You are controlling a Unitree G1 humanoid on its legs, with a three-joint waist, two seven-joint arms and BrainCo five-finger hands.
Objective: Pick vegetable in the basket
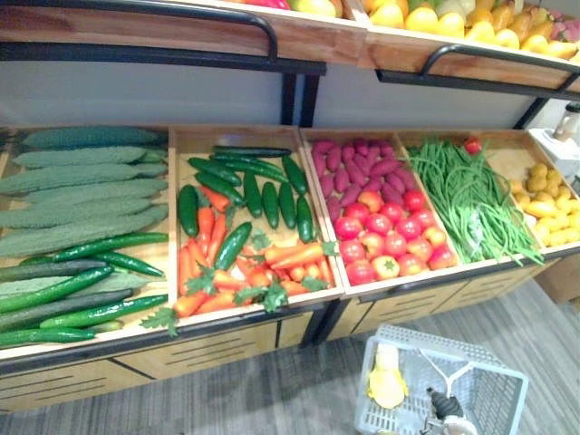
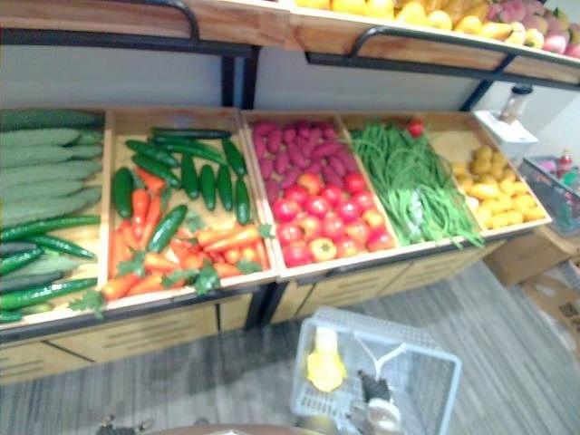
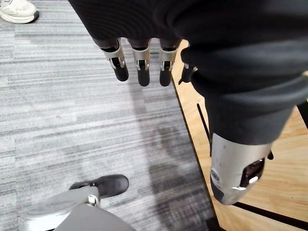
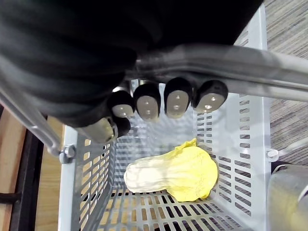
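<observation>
A light grey plastic basket (image 1: 426, 341) hangs low in front of the vegetable stand, over the floor. My right hand (image 4: 163, 101) is shut on its metal handle (image 4: 250, 72), fingers curled over the bar; it also shows as a dark shape at the handle (image 2: 373, 399). Inside the basket lies a pale yellow cabbage (image 4: 178, 173) on its side. My left hand (image 3: 139, 62) hangs open beside the wooden stand, fingers straight, holding nothing.
The stand's wooden bins hold long green gourds (image 1: 82, 195), cucumbers and carrots (image 1: 240, 245), purple sweet potatoes and tomatoes (image 1: 385, 231), green beans (image 1: 471, 204) and potatoes (image 1: 548, 208). A fruit shelf (image 1: 453, 23) runs above. A person's white shoe (image 3: 17, 10) stands on the grey floor.
</observation>
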